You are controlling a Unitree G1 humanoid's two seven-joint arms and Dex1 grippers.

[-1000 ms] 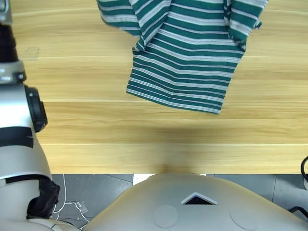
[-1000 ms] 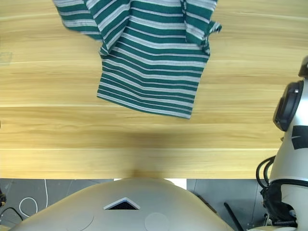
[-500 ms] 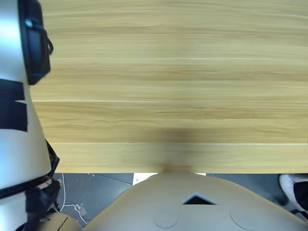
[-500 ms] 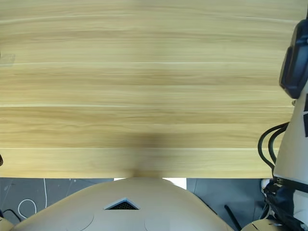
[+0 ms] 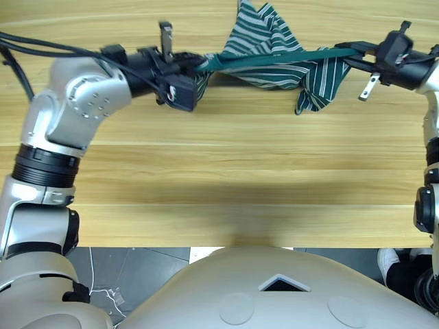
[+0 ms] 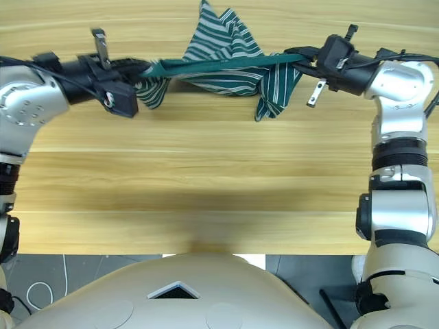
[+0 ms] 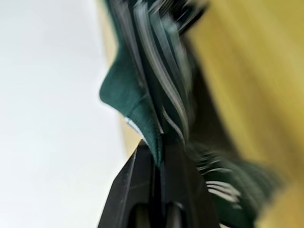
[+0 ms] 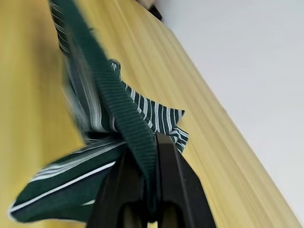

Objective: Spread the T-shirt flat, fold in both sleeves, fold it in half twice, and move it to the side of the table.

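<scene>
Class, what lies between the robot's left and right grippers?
The T-shirt: its green ribbed edge stretches from the left gripper to the right gripper, with striped cloth bunched beneath, as both eye views show.

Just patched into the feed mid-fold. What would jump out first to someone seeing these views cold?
The green striped T-shirt stands out, pulled taut into a band between the two arms over the far part of the wooden table. Its loose cloth is bunched and droops near the right end. The left gripper and the right gripper are each clamped on one end of its dark green ribbed edge.
</scene>
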